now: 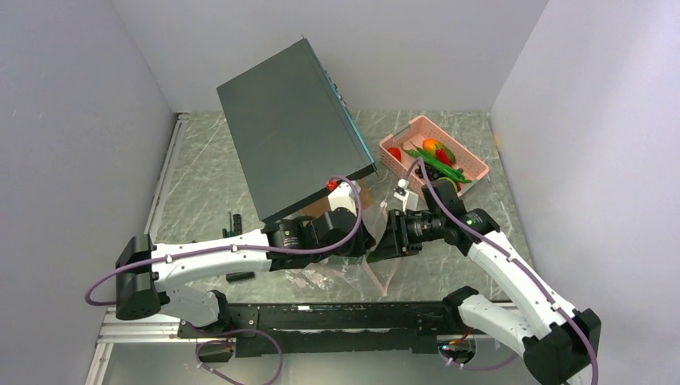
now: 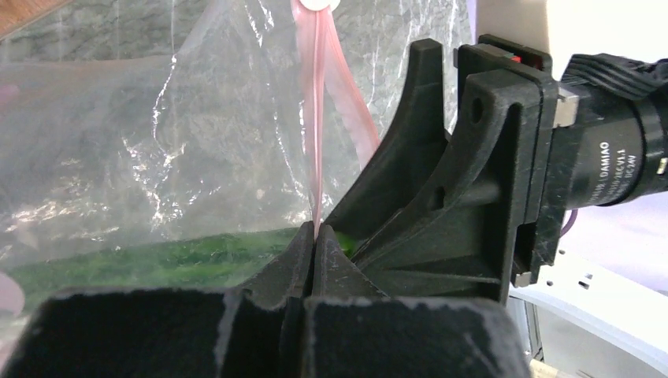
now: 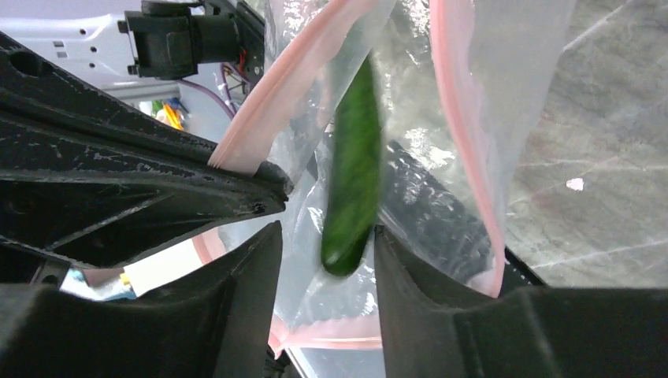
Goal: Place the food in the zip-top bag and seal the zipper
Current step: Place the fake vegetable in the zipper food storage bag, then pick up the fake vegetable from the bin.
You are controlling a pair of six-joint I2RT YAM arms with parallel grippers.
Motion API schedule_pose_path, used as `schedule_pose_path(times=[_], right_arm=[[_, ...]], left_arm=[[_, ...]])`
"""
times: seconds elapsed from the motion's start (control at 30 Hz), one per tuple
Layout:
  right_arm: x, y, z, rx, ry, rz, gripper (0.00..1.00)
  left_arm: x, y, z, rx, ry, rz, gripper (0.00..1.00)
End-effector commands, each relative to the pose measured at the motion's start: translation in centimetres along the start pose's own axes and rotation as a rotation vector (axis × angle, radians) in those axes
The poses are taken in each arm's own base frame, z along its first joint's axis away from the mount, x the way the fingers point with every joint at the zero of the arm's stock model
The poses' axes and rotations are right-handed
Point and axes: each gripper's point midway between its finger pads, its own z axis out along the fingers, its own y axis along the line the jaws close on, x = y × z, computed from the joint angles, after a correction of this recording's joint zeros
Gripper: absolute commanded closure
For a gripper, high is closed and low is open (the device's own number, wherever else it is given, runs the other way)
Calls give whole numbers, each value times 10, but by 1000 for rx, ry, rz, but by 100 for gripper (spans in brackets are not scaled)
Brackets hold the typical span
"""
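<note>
The zip-top bag (image 1: pixel 378 277) hangs between my two grippers, its mouth spread in the right wrist view (image 3: pixel 473 71). My left gripper (image 2: pixel 315 233) is shut on the pink zipper (image 2: pixel 315 118) strip at the mouth edge. My right gripper (image 3: pixel 324 240) is open inside the mouth. A long green pod (image 3: pixel 353 177), blurred, sits between its fingers with a clear gap on the left side. The same pod shows as a green smear through the plastic (image 2: pixel 157 260). More food (image 1: pixel 437 159) lies in the pink basket (image 1: pixel 473 170).
A large dark box (image 1: pixel 289 132) leans over the table's middle, just behind the left arm. Small black hand tools (image 1: pixel 234 223) lie at the left near the left arm. The basket stands at the back right near the wall.
</note>
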Motion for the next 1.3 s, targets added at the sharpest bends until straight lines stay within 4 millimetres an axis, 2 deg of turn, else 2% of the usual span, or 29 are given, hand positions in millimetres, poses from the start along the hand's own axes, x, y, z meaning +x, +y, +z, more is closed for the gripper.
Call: schedule_pose_path(times=[0.0,0.13,0.23,0.33,0.47,0.63,0.83,0.93,1.07,1.27], right_arm=[[-11,15,-4,-46,-12,-115,45],[-12,1,-10,67,-15,-110,34],[-20,-9,-19,151,-101,-130,33],[-35,-22,-39,299,-209,-146,32],[-45,-23,-59,370,-310,-177,32],[-57,-23,-75,431,-406,-153,33],[-89,-42,-102,605,-608,-45,32],[-110,-46,-109,633,-718,16,29],[-141,-51,-111,637,-849,90,27],[-179,-73,-103,614,-963,214,26]], left_arm=[[-14,-12,-11,52,-58,-16,100],[-14,-11,-7,49,-71,-37,100],[-12,-11,-3,47,-83,-49,100],[-7,-9,3,36,-73,-55,100],[0,-4,3,10,-47,-32,100],[0,6,-5,-18,-45,-8,100],[3,14,-11,-31,-31,-6,100],[3,21,-15,-56,-36,-19,100],[4,26,-18,-54,-42,-28,100],[8,25,-18,-31,-26,-32,100]])
